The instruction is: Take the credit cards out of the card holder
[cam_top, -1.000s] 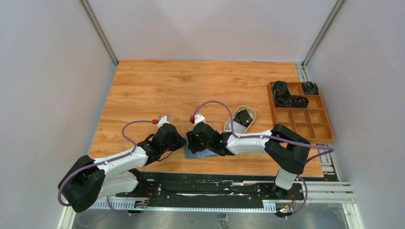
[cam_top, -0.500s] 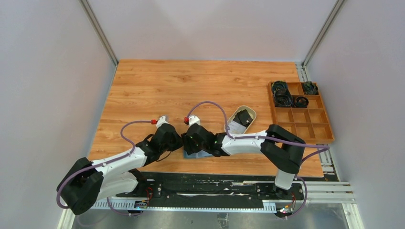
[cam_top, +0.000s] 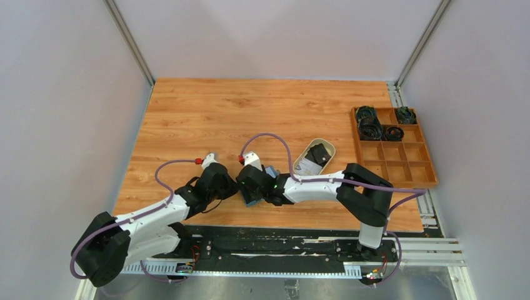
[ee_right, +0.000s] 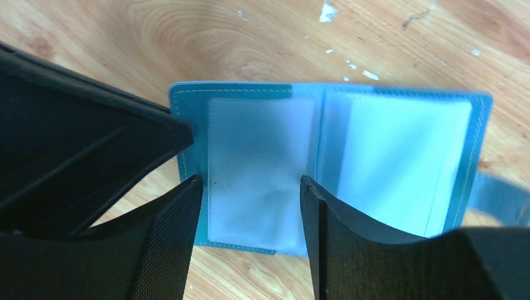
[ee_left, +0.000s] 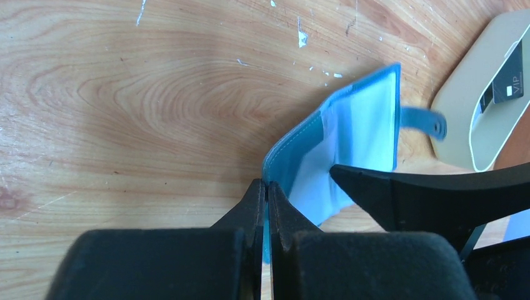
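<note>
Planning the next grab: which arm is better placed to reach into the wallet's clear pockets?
Right. The right gripper is open, fingers poised over a clear pocket of the open wallet; the left gripper is shut on the wallet's edge, holding it.

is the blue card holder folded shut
No, the card holder lies spread open, both clear sleeve pages showing in the right wrist view.

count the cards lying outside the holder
3: two black cards and a whitish card, all in the tray; others may be hidden beneath them or in the holder.
</note>
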Action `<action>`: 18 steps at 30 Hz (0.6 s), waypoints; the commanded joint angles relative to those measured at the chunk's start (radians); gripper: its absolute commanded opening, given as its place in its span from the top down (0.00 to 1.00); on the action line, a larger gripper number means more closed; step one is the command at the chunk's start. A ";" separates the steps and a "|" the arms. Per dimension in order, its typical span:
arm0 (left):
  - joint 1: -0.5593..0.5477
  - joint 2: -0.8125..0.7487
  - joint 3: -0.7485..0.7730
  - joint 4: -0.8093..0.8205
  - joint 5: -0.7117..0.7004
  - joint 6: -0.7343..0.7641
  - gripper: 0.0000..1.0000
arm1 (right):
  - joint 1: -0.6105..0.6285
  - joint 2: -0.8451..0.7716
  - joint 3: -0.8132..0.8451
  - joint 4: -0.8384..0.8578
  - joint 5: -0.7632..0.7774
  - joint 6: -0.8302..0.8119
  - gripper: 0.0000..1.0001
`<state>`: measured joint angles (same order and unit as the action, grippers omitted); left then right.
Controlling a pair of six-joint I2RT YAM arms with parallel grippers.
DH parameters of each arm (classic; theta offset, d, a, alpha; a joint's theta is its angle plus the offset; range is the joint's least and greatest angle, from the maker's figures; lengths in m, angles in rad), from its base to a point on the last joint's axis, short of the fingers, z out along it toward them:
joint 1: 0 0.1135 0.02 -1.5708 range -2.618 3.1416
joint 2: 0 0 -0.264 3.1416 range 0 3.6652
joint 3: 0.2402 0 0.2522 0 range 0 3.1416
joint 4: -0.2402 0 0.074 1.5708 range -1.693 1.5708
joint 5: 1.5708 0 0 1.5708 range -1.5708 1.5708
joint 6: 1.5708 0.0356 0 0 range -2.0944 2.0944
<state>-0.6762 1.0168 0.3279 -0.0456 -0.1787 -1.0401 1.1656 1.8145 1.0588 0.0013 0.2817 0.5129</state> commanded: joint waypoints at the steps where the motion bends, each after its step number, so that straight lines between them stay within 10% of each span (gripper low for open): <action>1: 0.006 -0.028 0.005 -0.005 0.003 -0.006 1.00 | -0.011 -0.005 -0.062 -0.165 0.174 -0.006 0.37; 18: 0.018 0.042 0.028 0.037 0.110 0.068 1.00 | -0.102 -0.082 0.029 -0.179 0.293 -0.177 0.37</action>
<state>-0.6643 1.0557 0.3382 -0.0162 -0.1032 -1.0092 1.0924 1.7515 1.0248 -0.1314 0.4885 0.4164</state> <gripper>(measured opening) 0.020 0.627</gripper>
